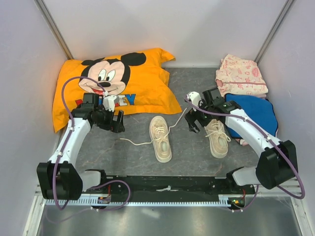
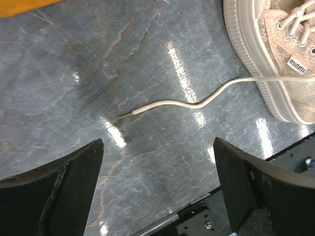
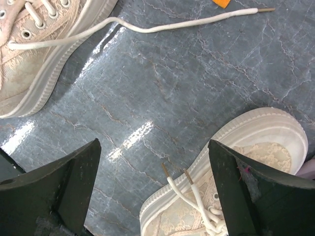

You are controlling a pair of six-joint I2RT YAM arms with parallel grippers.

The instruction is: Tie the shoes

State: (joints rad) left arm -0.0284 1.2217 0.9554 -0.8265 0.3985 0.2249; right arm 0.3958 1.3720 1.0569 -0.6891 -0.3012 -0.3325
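Scene: From above, we see a grey marbled counter (image 1: 197, 157) with two cream sneakers side by side in the middle of the frame, the centre one untied and the right-hand one tied in a bow.
Centre shoe: The centre shoe (image 1: 161, 139) lies at mid-frame. One lace (image 1: 135, 142) trails toward the lower left and the other lace (image 1: 178, 123) runs toward the upper right, so each arm has an end on its own side.
Right-hand shoe: The right-hand shoe (image 1: 217, 138) sits just right of centre, with its short lace ends resting on its own upper.
Left end effector: The left end effector (image 1: 117, 121) hovers at left of centre, fingers spread wide and holding nothing. In its wrist view the trailing lace tip lies on the counter between and beyond the fingers. We judge it is lined up to pick up that tip.
Right end effector: The right end effector (image 1: 192, 123) hangs between the two shoes, also spread and empty, beside the right-hand shoe's toe.
Progress: We judge the task half done, with no crossing or knot yet on the centre shoe.
Background: A Mickey Mouse cushion (image 1: 113, 83) lies at upper left, and folded clothes (image 1: 241, 76) at upper right.
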